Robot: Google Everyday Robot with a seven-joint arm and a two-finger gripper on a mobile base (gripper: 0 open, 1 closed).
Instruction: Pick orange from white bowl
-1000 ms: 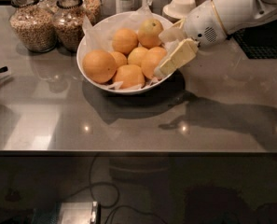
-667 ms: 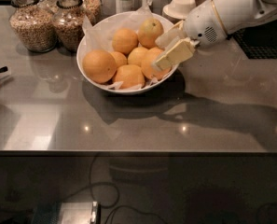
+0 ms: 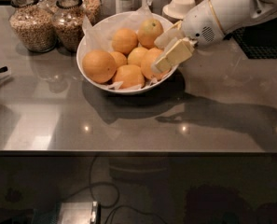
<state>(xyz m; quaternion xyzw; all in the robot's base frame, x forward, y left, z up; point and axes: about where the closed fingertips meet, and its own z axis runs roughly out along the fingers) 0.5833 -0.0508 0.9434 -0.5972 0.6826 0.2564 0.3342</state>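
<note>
Camera view: white bowl (image 3: 83,45) sits on grey countertop (image 3: 128,125), lined with crinkled white paper (image 3: 93,31), several oranges inside. White arm (image 3: 236,6) comes in from upper right and reaches over the bowl's right rim. Gripper (image 3: 155,57) is inside the bowl at its right side. Its cream fingers (image 3: 175,55) are spread apart, one above and one below, tips at the orange (image 3: 146,62). Can't tell if the pads actually touch the peel. That orange lies in the bowl, right side, low against the rim, not lifted.

Other fruit:
- big orange (image 3: 99,65) at far left of bowl
- top orange (image 3: 124,40) toward the back
- yellowish-patch orange (image 3: 149,31) at back right, just beside the upper finger
- middle orange (image 3: 137,55)
- front orange (image 3: 128,75) near the front rim

Behind the bowl on the left stand glass jars (image 3: 33,22) with grain. White lidded cup (image 3: 180,6) sits behind the gripper. Black mat (image 3: 264,43) lies at right edge. Bowl and arm cast dark shadows on the counter in front.
</note>
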